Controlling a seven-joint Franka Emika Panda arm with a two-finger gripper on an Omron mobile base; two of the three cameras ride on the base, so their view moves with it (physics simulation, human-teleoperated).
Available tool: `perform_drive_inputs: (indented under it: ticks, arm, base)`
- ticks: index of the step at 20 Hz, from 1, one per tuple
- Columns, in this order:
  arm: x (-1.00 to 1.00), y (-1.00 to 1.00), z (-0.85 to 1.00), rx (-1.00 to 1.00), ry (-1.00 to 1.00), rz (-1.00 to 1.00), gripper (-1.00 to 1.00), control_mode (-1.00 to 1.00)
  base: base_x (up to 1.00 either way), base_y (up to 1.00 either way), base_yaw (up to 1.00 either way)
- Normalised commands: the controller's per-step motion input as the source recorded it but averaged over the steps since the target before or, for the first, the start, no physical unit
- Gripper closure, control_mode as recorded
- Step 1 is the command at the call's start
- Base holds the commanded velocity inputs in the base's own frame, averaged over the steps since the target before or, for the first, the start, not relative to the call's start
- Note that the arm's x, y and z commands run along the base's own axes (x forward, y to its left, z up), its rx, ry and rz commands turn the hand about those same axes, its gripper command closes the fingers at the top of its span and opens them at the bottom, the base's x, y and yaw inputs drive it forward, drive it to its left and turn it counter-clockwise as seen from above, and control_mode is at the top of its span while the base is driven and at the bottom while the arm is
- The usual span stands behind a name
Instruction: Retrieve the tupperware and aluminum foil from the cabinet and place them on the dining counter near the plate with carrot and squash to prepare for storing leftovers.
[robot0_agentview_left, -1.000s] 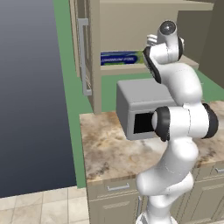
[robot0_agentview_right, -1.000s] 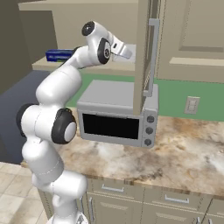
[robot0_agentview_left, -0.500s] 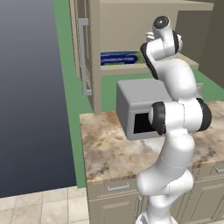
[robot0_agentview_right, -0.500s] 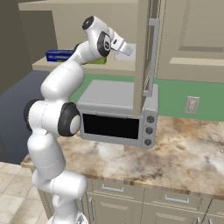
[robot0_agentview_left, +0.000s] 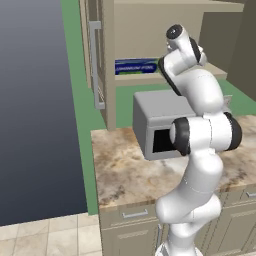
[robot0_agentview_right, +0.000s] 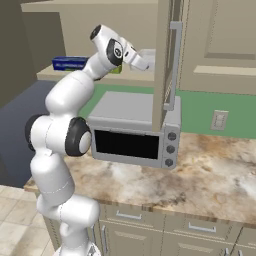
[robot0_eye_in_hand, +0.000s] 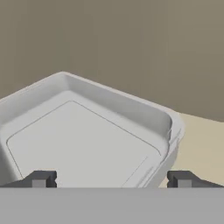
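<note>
The tupperware (robot0_eye_in_hand: 87, 131) is a pale grey open container on the cabinet shelf, and it lies close ahead in the hand view. From the right base it shows as a whitish tub (robot0_agentview_right: 150, 54) beside the open door. My gripper (robot0_agentview_right: 143, 64) hovers right at its near side, open, fingertips (robot0_eye_in_hand: 41, 179) wide apart and holding nothing. The aluminum foil (robot0_agentview_left: 132, 66) is a long blue box (robot0_agentview_right: 70, 63) further left on the same shelf. The plate and the dining counter are out of view.
A grey microwave (robot0_agentview_right: 135, 107) stands on the marbled counter (robot0_agentview_left: 125, 170) under the shelf. The cabinet's door (robot0_agentview_right: 167, 60) hangs open just right of my hand, and another open door (robot0_agentview_left: 100, 60) stands at the left. A dark tall unit fills the left side.
My arm's elbow has swung rightward toward the microwave while the hand stayed by the tupperware, dipping slightly. The jaws remain open.
</note>
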Motion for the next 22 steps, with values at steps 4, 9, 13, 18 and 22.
perform_drive_inputs:
  ticks: [4,9,13,18,22]
  arm:
    - [0.28,-0.01,-0.34,0.0,0.0,-0.19,-1.0,-1.0]
    - [0.35,0.0,-0.19,0.0,0.0,-0.05,1.0,-1.0]
    - [0.01,0.0,-0.33,0.0,0.0,0.0,1.0,-1.0]
    - [-0.32,0.0,-0.56,0.0,0.01,0.0,1.0,-1.0]
    - [-0.37,0.09,-0.17,0.0,-0.03,0.0,1.0,-1.0]
  base:
    - [0.0,0.0,0.0]
    - [0.0,0.0,0.0]
    - [0.0,0.0,0.0]
    - [0.0,0.0,0.0]
    - [0.0,0.0,0.0]
